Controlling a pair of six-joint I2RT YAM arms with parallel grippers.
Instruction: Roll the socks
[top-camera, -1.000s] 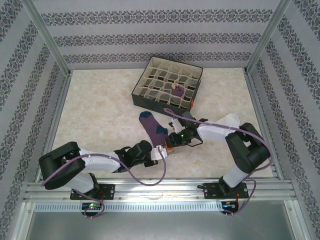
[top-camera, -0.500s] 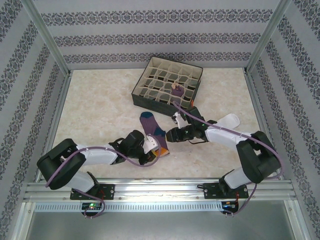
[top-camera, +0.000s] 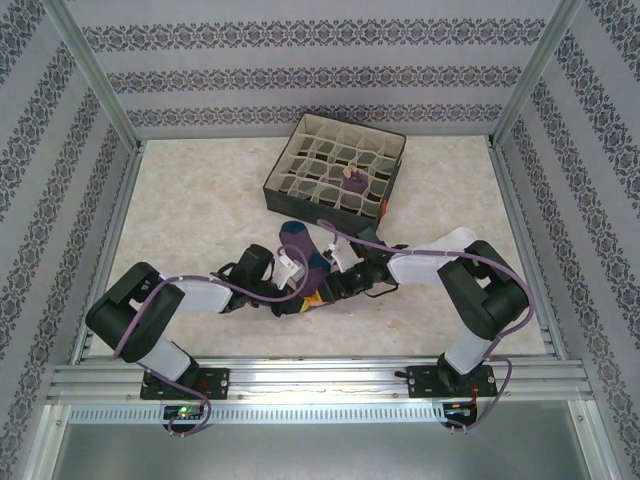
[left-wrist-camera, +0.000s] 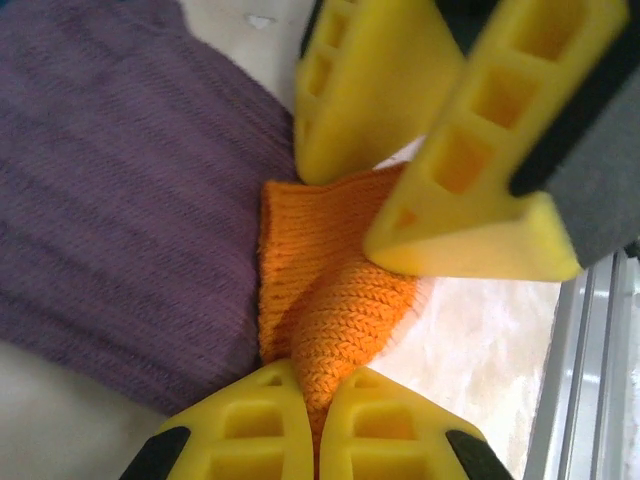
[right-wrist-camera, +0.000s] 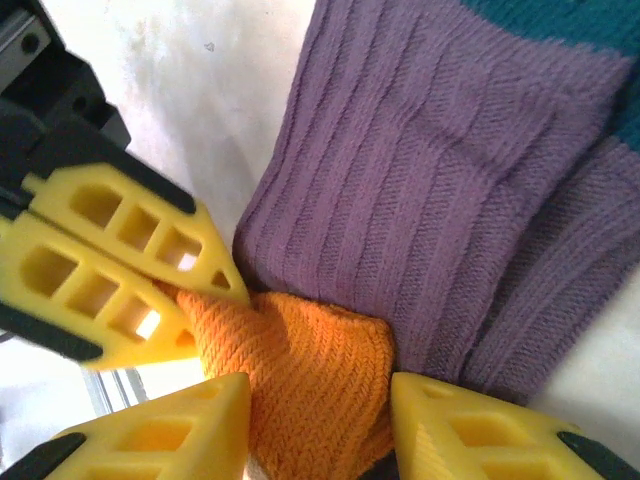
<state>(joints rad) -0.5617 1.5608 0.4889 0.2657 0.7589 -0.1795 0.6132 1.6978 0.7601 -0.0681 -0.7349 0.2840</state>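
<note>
Nearest, the left gripper (left-wrist-camera: 315, 390) is clamped tight on the purple sock's (top-camera: 297, 248) orange cuff (left-wrist-camera: 335, 300), probably to anchor the start of the roll. The right gripper (right-wrist-camera: 320, 425) straddles the same cuff from 3 o'clock with its jaws partway apart; I cannot tell whether it pinches. The sock's leg runs toward 11 o'clock. Farther off at 12, a divider box (top-camera: 300, 203) holds a rolled purple sock (top-camera: 355, 180). No writing is legible.

Purple ribbed sock (right-wrist-camera: 420, 190) with orange cuff and teal heel, yellow fingers (left-wrist-camera: 370, 90), dark box (top-camera: 310, 205) with beige grid, cream marbled table (top-camera: 200, 220)
</note>
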